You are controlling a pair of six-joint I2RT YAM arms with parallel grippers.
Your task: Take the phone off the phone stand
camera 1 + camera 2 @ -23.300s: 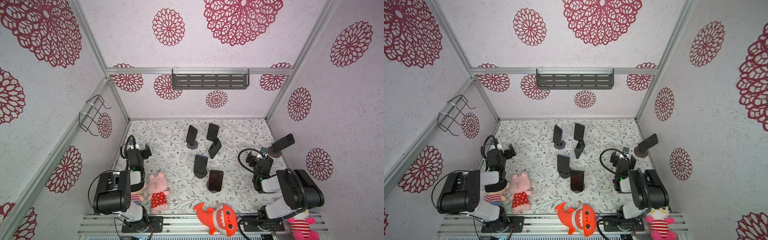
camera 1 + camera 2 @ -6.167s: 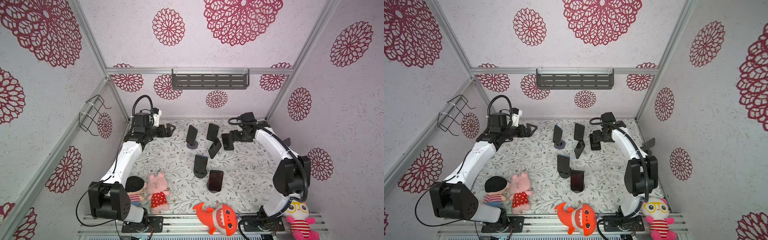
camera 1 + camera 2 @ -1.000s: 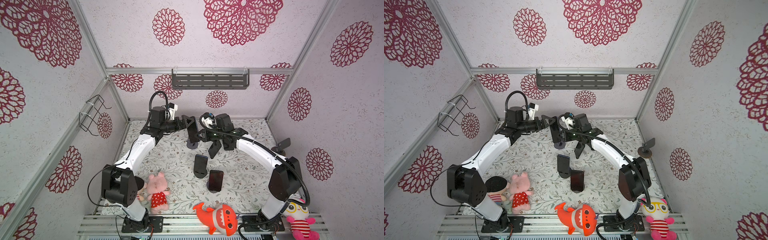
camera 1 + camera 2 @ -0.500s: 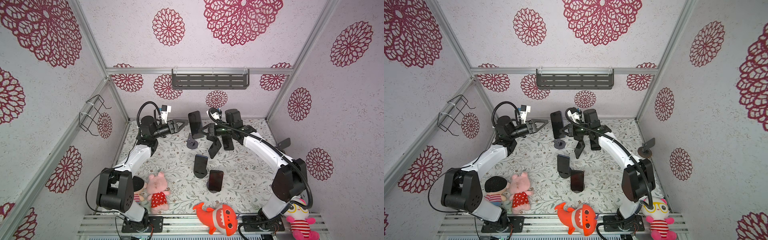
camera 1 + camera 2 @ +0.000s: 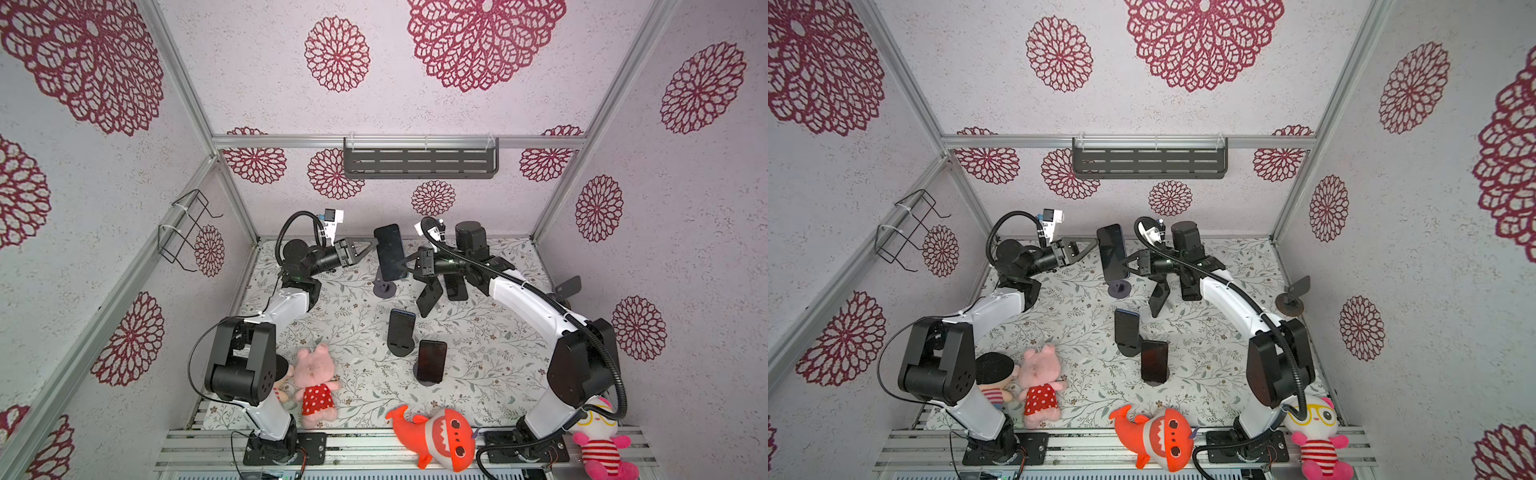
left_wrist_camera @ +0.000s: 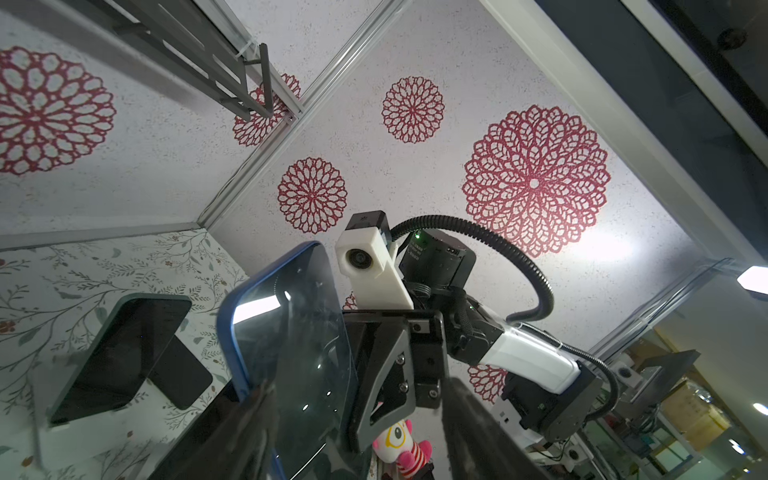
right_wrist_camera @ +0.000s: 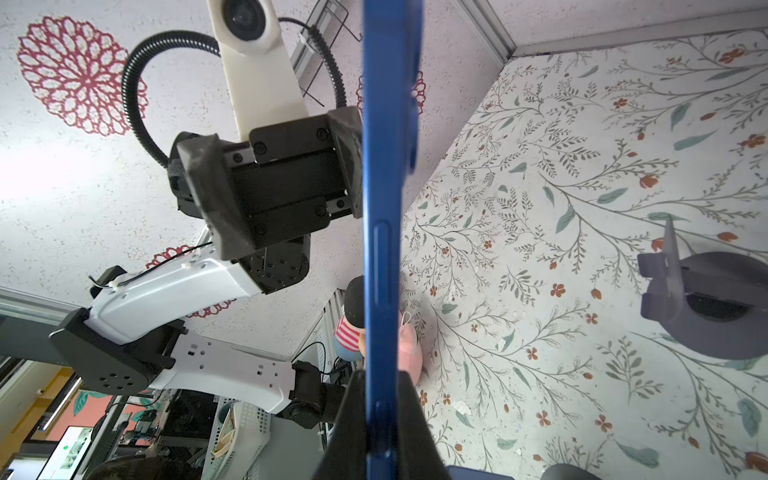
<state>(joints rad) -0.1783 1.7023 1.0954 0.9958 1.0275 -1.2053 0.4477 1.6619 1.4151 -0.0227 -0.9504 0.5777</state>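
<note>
Lifting step: we judge the phone [image 5: 390, 251] off its phone stand [image 5: 384, 287] and raised above it, pinched at one end by the right gripper [image 5: 408, 267].
Left gripper [image 5: 371, 248]: spread, empty, just beside the phone.
Next move: we'd carry it aside and lay it on the bench [image 5: 332, 316].
Hidden: whether the left gripper touches the phone — we cannot tell.
</note>
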